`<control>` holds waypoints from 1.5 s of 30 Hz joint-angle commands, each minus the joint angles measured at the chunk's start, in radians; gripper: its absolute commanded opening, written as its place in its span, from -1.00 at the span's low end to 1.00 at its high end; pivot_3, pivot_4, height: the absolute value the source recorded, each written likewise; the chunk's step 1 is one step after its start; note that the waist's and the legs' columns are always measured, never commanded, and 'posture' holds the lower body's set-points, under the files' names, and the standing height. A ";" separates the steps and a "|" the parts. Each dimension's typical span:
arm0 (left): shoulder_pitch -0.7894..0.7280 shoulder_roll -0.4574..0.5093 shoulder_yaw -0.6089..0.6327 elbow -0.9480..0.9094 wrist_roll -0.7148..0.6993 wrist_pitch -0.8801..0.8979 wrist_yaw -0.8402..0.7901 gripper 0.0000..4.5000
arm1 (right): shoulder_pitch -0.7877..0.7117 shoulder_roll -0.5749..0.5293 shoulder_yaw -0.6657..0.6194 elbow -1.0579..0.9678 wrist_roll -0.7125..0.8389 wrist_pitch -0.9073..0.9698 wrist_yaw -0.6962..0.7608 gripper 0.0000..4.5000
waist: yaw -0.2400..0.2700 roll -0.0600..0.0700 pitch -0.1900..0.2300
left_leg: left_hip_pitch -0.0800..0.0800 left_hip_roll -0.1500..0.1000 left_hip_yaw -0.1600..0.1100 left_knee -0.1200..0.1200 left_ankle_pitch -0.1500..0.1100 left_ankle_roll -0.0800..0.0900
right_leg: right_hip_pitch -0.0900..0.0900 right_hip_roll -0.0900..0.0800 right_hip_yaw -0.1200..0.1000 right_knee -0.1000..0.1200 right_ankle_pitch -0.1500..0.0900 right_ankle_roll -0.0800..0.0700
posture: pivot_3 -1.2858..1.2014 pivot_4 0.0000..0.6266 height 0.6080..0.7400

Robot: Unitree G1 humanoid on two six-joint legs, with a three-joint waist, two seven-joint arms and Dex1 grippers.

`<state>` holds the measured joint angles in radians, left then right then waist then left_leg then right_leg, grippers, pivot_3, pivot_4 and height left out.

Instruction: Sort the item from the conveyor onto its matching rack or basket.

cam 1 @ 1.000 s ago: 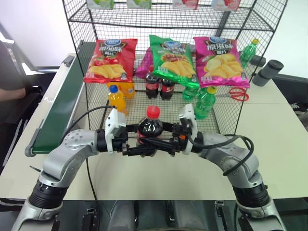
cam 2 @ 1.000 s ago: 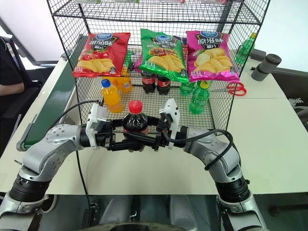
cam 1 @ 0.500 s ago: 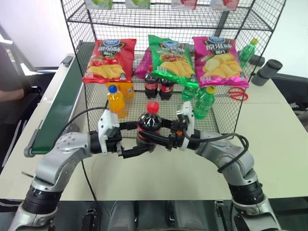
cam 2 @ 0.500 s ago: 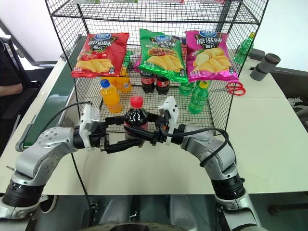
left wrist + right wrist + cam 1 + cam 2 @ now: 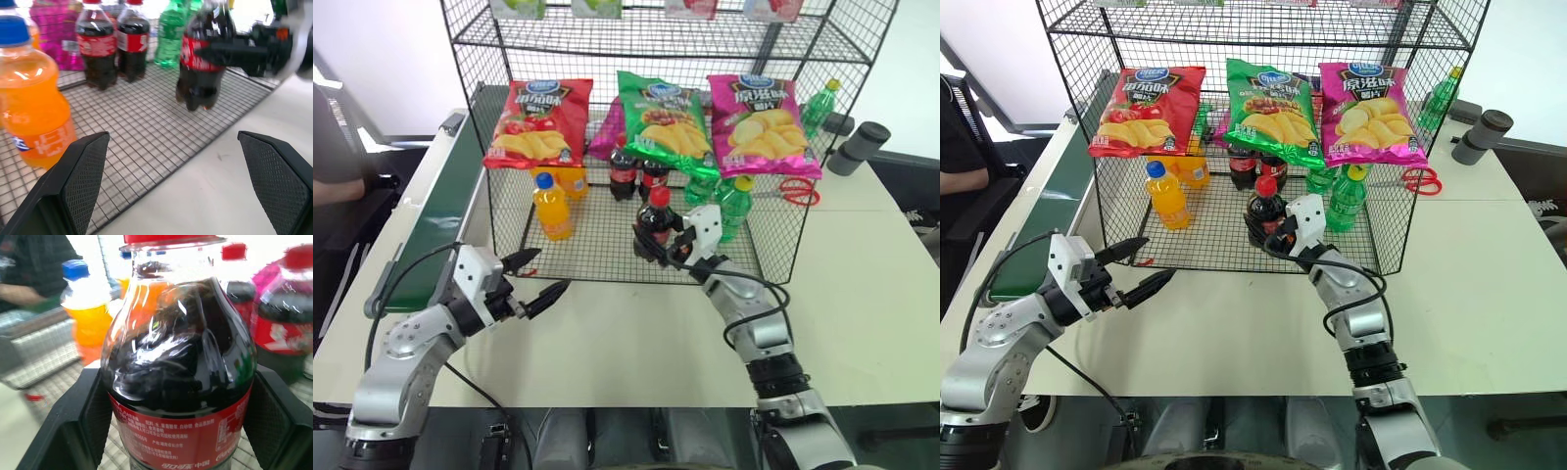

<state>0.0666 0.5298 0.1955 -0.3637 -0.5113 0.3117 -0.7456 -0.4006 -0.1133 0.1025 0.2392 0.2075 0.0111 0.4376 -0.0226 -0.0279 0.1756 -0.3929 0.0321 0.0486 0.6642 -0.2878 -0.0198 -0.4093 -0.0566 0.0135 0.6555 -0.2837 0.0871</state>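
The cola bottle (image 5: 657,212), red-capped with a red label, hangs upright just over the mesh floor of the black wire rack (image 5: 766,257), near its front edge. My right gripper (image 5: 652,241) is shut on its body; in the right wrist view the fingers (image 5: 92,417) press both sides of the bottle (image 5: 181,367). My left gripper (image 5: 535,277) stands open with nothing in it, in front of the rack's left part and apart from the bottle. The dark green conveyor (image 5: 438,227) runs along the left with nothing on it.
Inside the lower tier stand an orange soda bottle (image 5: 551,207), two cola bottles (image 5: 636,174) and green bottles (image 5: 731,208). Red, green and pink chip bags (image 5: 661,117) hang above them. Red scissors (image 5: 788,191) and a grey cylinder (image 5: 859,147) lie at the right. A person (image 5: 333,166) sits at the left.
My left gripper has let go of the cola bottle, opened and drawn back to the left. My right gripper alone has carried the bottle forward into the rack's lower tier.
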 commanded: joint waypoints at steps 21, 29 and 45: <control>-0.073 -0.074 -0.069 -0.101 0.025 0.052 0.142 1.00 | -0.298 0.128 -0.096 0.594 -0.095 -0.383 -0.122 0.82 | -0.022 0.000 0.000 | 0.000 0.000 0.000 0.000 0.000 -0.001 | 0.000 -0.002 0.000 0.002 0.000 0.000 | 0.03 -0.52 1.00; -0.065 -0.063 -0.071 -0.099 0.021 0.085 0.131 1.00 | -0.238 0.104 -0.083 0.453 -0.108 -0.386 -0.082 0.97 | -0.023 0.000 0.000 | 0.001 0.000 0.000 0.000 0.000 -0.001 | 0.000 -0.002 0.000 0.003 0.000 0.000 | 0.03 -0.52 1.00; -0.054 0.053 -0.013 0.094 0.089 0.029 0.063 1.00 | 0.263 -0.465 -0.253 -0.444 0.233 0.206 0.337 0.97 | -0.016 0.002 0.001 | 0.002 0.000 0.000 -0.001 0.000 -0.001 | 0.001 -0.003 0.000 0.002 0.000 0.000 | 0.03 -0.52 1.00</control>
<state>0.0154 0.5618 0.1394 -0.2660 -0.4218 0.3709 -0.6628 -0.1587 -0.5317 -0.0840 -0.1374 0.3869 0.1817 0.7274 -0.0389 -0.0260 0.1764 -0.3911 0.0316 0.0482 0.6635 -0.2877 -0.0204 -0.4084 -0.0601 0.0133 0.6572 -0.2839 0.0868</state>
